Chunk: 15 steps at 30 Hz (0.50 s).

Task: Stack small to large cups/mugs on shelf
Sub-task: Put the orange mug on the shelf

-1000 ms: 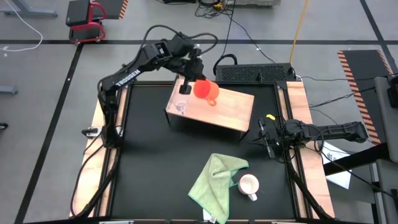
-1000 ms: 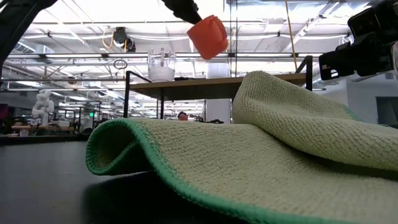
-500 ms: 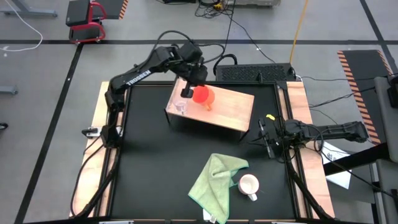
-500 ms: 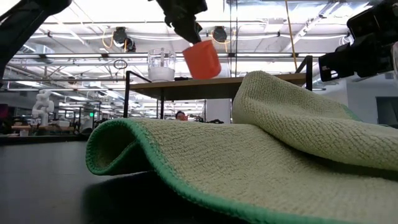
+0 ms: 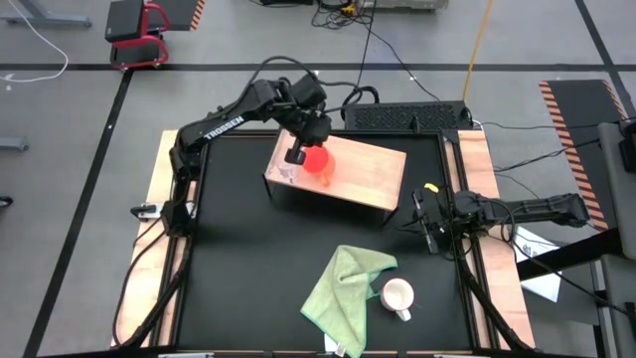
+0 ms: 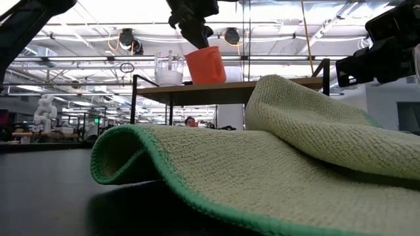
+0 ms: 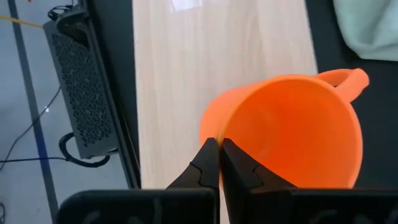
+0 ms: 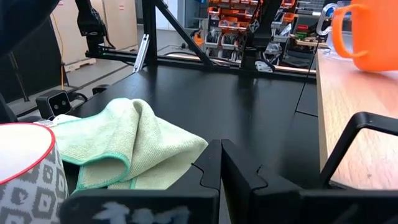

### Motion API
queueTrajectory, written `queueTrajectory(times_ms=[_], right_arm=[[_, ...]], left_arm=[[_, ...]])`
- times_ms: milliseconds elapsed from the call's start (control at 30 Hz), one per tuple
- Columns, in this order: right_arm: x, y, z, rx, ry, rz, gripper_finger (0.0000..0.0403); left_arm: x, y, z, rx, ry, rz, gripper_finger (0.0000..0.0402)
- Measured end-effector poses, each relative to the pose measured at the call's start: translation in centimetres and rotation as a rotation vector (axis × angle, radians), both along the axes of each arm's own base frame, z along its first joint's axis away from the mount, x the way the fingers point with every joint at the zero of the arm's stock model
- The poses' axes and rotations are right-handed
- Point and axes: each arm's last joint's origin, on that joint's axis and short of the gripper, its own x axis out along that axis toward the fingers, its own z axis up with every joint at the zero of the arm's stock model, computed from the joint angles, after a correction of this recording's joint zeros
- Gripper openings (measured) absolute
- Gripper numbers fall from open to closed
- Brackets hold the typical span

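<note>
My left gripper (image 7: 220,144) is shut on the orange mug (image 5: 317,160), which stands upright over the left part of the light-wood shelf (image 5: 368,171). In the low view the mug (image 6: 205,65) has its base level with the shelf top. The clear glass cup (image 5: 288,171) stands on the shelf's near left corner, beside the mug. The white mug (image 5: 397,295) stands on the black table against the green cloth. My right gripper (image 5: 423,221) waits shut and level at the table's right edge. My left gripper holds the orange mug by its rim (image 7: 217,132), on the side opposite the handle (image 7: 348,78). One finger is inside the mug and one outside. The fingers slant down from the far left. The mug is upright; whether its base touches the shelf I cannot tell.
A light green cloth (image 5: 343,288) lies crumpled at the table's near middle and fills the foreground of the low view (image 6: 275,164). A black box (image 5: 407,116) sits behind the shelf. The shelf's right half (image 5: 383,164) is bare wood.
My left gripper has gone down and a little toward the shelf's near left, tipping further downward. The orange mug, tilted and high before, now stands upright with its base at the shelf top, closer to the glass cup.
</note>
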Motion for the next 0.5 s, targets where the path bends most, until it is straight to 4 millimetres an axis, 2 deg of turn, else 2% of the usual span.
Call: queueTrajectory(times_ms=[500], right_arm=[[0.01,0.00,0.03,-0.003,-0.004,0.000,0.0000]], left_arm=[[0.36,0.21,-0.47,-0.003,0.002,-0.014,0.0000]])
